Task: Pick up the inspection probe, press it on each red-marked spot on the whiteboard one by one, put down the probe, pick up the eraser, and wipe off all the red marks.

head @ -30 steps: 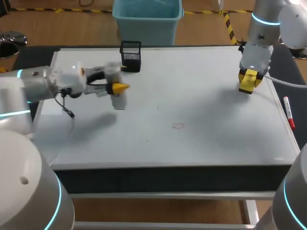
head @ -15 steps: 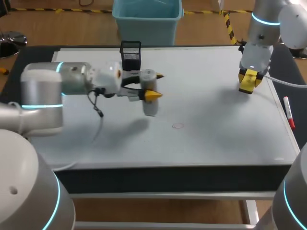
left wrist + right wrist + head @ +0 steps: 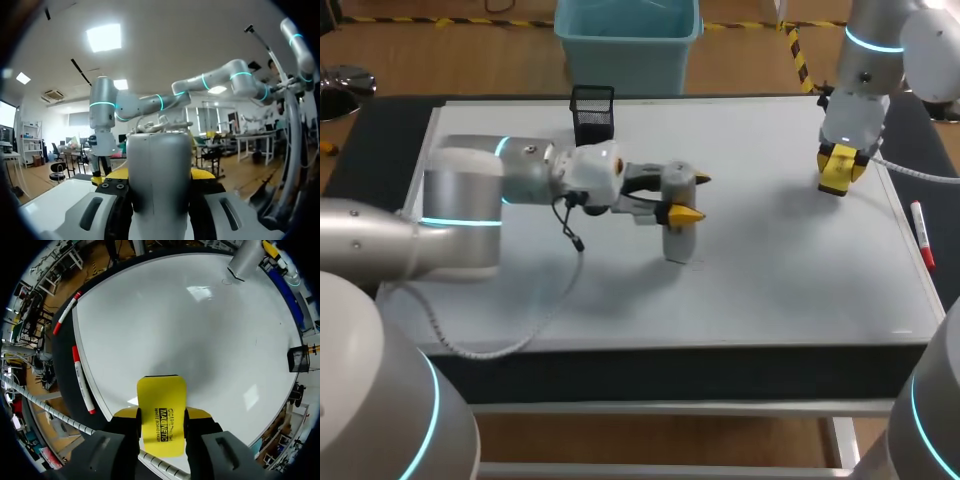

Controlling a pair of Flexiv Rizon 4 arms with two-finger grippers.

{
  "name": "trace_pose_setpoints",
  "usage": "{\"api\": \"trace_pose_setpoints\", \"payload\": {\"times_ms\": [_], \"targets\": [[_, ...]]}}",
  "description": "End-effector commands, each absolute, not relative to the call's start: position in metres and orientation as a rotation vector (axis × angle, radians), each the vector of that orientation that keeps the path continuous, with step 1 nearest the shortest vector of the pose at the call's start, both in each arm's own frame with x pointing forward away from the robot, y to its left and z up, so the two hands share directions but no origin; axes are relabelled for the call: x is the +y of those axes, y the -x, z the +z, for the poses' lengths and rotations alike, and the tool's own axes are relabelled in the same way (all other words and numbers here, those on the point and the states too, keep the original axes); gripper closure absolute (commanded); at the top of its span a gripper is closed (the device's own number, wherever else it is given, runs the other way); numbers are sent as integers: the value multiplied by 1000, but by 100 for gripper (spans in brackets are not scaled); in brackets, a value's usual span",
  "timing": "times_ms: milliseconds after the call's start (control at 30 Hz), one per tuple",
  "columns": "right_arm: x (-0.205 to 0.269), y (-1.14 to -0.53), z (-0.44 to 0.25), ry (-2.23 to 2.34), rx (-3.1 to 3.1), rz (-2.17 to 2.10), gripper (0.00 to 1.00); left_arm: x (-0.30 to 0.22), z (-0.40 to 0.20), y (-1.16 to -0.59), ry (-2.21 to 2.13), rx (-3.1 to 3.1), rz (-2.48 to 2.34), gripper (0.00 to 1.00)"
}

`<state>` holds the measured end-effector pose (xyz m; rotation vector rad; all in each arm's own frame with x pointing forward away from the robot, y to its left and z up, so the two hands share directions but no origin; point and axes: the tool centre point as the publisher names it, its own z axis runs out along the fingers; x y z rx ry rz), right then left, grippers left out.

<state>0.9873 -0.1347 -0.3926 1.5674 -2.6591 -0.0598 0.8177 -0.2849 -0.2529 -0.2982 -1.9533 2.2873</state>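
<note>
Left tool [image 3: 692, 197], probe [image 3: 677, 218]: farther right

You're in a robotics lab: your left arm [image 3: 470, 215] and right arm [image 3: 865, 60] reach over a table [image 3: 670, 372] topped with a flat whiteboard [image 3: 770, 280], with a mesh pen holder [image 3: 592, 116] and a red-capped marker [image 3: 922, 232] at its edges.

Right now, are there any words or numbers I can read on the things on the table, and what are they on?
"MAGNETIC": on the yellow eraser in the right gripper.
"WHITEBOARD ERASER": on the yellow eraser too, smaller.
Another tiny line there: too small to read.
Nothing readable elsewhere.
</note>
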Motion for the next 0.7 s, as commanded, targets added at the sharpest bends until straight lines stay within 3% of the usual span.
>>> {"api": "trace_pose_setpoints", "payload": {"times_ms": [33,700], "targets": [[-135,-988,-392,-1569,-2655,-58,100,-299,-260,-823,309,-1933,2277,100],[-135,-988,-392,-1569,-2655,-58,100,-308,-276,-827,245,-1921,2231,100]]}}
